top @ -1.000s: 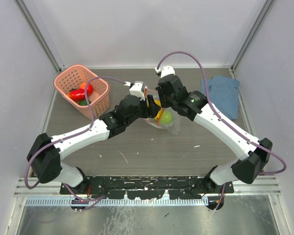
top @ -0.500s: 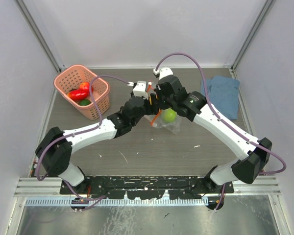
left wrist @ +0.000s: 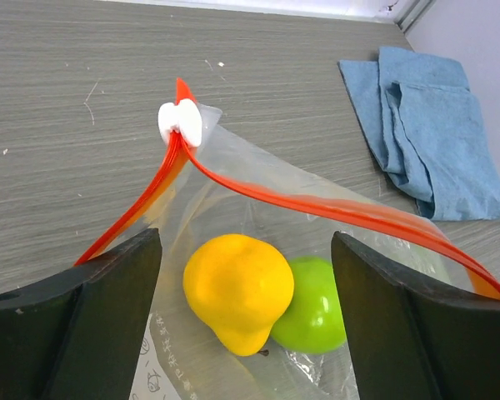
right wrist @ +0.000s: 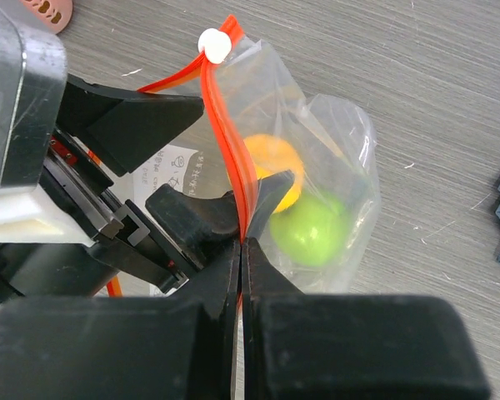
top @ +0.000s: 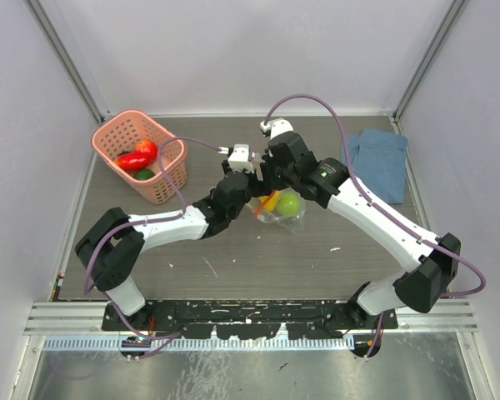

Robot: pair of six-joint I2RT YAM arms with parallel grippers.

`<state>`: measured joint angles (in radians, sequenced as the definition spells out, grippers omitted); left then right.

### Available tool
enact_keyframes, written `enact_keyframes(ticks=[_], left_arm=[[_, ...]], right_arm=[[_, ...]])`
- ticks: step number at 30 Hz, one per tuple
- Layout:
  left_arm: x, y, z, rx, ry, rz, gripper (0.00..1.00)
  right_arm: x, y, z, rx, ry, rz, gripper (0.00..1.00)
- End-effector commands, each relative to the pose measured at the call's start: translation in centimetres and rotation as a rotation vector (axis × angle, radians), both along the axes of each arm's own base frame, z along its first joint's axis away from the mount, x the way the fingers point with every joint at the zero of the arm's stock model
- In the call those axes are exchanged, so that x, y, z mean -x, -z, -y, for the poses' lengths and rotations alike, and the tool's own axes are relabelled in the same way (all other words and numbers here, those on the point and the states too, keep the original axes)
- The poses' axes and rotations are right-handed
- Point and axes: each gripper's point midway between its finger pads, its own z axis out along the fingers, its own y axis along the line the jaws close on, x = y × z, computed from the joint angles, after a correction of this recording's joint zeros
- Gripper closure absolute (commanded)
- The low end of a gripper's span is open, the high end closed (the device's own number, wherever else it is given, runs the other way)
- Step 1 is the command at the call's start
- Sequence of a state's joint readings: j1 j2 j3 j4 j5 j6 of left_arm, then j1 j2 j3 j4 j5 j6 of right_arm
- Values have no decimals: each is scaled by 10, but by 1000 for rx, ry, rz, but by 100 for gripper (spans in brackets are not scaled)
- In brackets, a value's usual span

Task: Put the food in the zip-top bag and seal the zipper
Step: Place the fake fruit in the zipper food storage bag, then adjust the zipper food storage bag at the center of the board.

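Clear zip-top bag point(left wrist: 242, 187) gapes, zipper point(left wrist: 317, 207) parted, yellow fruit point(left wrist: 237, 287), green fruit point(left wrist: 317, 304) inside

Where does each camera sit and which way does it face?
Top external: above and behind the bases, looking down on the table; both arms, pink basket, blue cloth show.
Left wrist: on the left arm, looking past the open left gripper into the zip-top bag.
Right wrist: on the right arm, looking down the right gripper, shut on the zipper.
Shared: both wrist views show the food and white slider.
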<state>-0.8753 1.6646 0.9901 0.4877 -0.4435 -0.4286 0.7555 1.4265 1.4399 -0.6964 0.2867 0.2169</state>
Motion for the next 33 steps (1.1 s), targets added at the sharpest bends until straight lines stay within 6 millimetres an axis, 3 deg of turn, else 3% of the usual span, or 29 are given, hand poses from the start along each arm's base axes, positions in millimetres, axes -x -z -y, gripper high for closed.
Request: enact_keyframes(ticks=[1, 8, 21, 28, 33], left_arm=[[-3, -30, 3, 83, -25, 89, 15], [12, -41, -11, 76, -10, 73, 14], [67, -71, -60, 32, 38, -34, 13], [85, -44, -96, -26, -40, -141, 14], [87, -24, -93, -40, -38, -199, 18]], right_arm=[[-3, -26, -10, -94, -9, 68, 100], [-4, -23, -9, -84, -1, 69, 100], [-7, -28, -5, -84, 21, 96, 100], [-7, -27, -6, -85, 17, 97, 100], [-8, -27, -7, -88, 12, 97, 100]])
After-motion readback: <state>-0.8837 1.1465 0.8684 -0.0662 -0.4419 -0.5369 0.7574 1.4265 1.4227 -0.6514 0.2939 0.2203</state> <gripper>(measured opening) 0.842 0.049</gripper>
